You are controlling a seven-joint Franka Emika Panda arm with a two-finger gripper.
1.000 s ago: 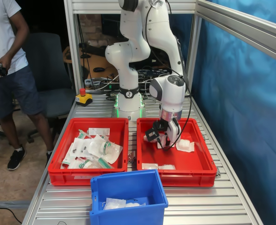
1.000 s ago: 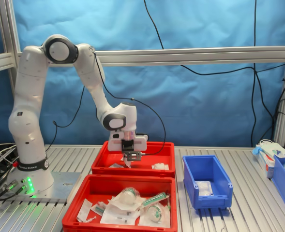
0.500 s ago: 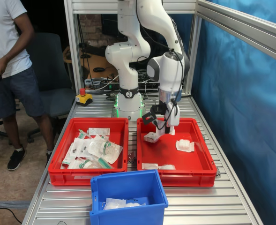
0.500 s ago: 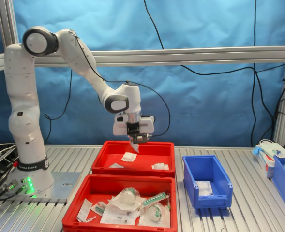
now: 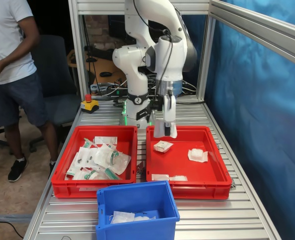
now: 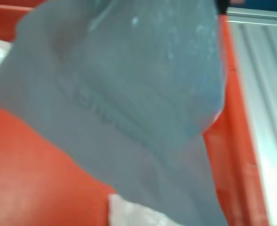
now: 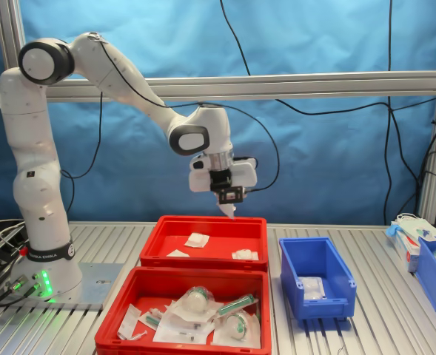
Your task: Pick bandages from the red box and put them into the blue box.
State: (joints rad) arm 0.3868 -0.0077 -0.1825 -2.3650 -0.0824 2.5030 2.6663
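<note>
Gripping a bandage, the pincer hangs above the red box.

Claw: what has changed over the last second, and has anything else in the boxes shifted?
The claw has risen out of the red box with a bandage pinched in it, and swung toward the second exterior view's right, nearer the blue box. Another packet now shows where the claw had been. The other loose packets, the pouch-filled tray and the blue box stayed put.
</note>
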